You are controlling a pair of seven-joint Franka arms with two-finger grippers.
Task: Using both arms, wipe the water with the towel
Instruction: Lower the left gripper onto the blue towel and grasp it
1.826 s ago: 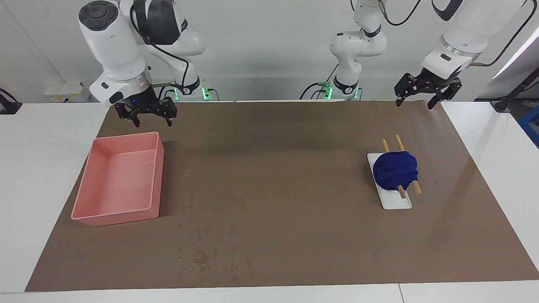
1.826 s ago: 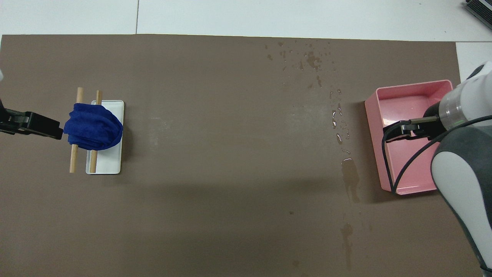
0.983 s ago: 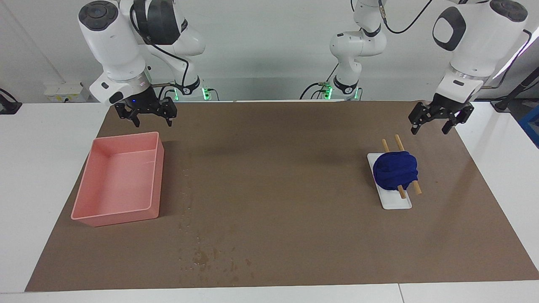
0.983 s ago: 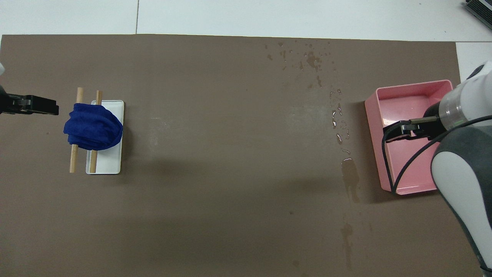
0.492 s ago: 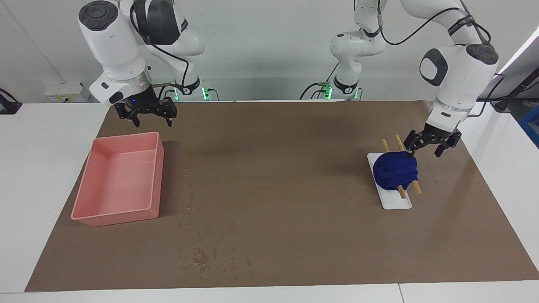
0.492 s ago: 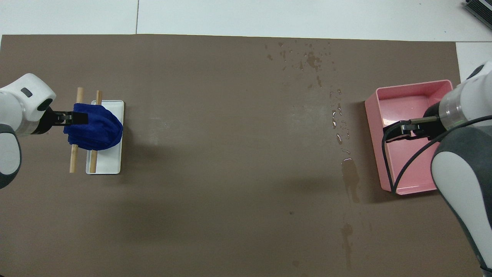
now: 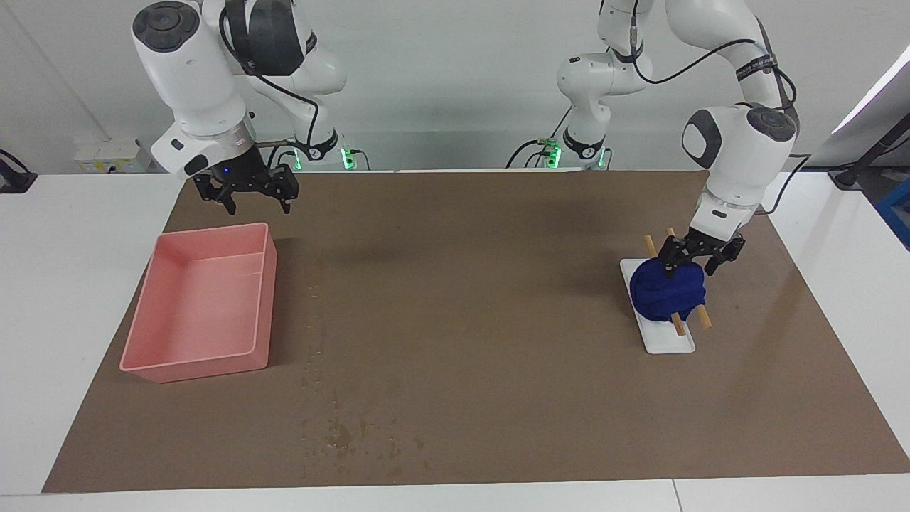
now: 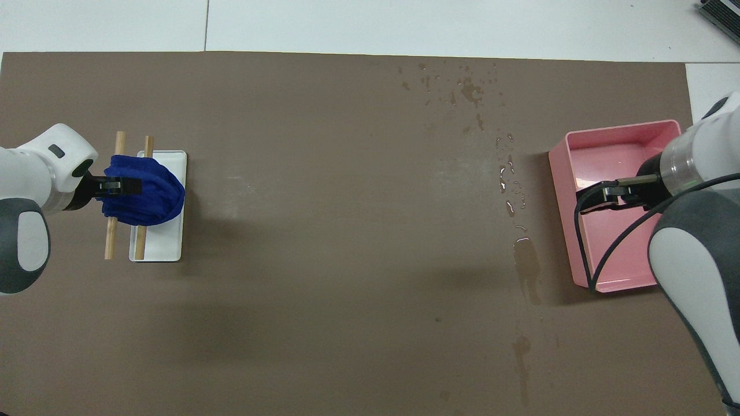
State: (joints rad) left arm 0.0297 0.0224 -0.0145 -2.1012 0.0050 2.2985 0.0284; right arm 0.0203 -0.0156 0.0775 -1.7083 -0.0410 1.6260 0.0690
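Note:
A bunched dark blue towel [image 7: 668, 290] [image 8: 144, 190] rests on two wooden sticks [image 7: 704, 320] laid across a small white tray [image 7: 672, 345] toward the left arm's end. My left gripper [image 7: 689, 262] is down on the towel's top, open, one finger on either side of its upper folds. The water [image 7: 334, 430] [image 8: 471, 89] shows as droplets and damp blotches on the brown mat, in a trail beside the pink bin [image 7: 192, 370]. My right gripper [image 7: 257, 205] waits open in the air above the side of the bin, about midway along its length.
The brown mat [image 7: 469, 284] covers most of the white table. The pink bin [image 8: 613, 128] holds nothing and stands toward the right arm's end. More damp streaks [image 8: 526, 266] run along the mat next to the bin, nearer to the robots.
My left gripper has come down onto the top of the towel. The towel, the tray and the right arm have not moved.

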